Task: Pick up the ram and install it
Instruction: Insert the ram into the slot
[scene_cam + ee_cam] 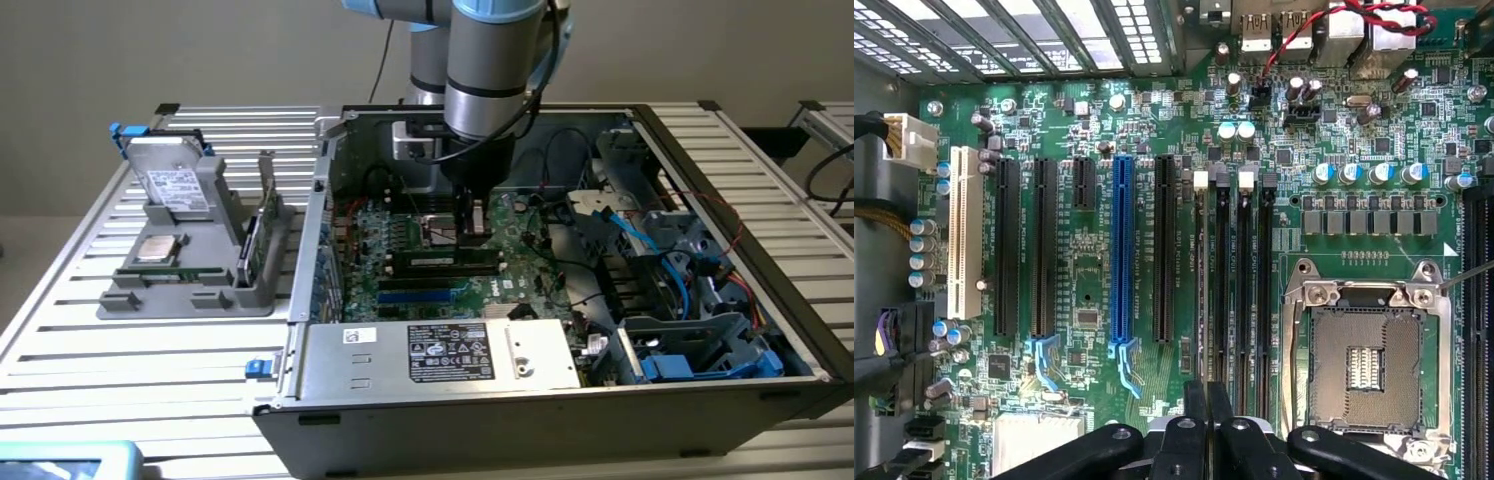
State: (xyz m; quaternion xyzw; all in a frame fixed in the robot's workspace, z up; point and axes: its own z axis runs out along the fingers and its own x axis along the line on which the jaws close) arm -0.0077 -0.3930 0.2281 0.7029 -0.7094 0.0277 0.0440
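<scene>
Ram [447,262] stands on edge in a slot on the motherboard [1094,275], inside the pc case [400,420]. Claw [1206,390] fingers together just above it; can't tell if pinching or pressing. Prob. light, stiff, thin, fragile: grip long top edge at mid-length, not chips. Contact edge and slot clips hard to make out.

Green motherboard [1092,275], blue slot [1122,250], white slot [964,230], grey slatted table [200,340]

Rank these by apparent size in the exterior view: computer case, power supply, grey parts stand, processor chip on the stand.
1. computer case
2. power supply and grey parts stand: these look about alike, and the supply sits nearer the camera, so unranked
3. processor chip
</scene>
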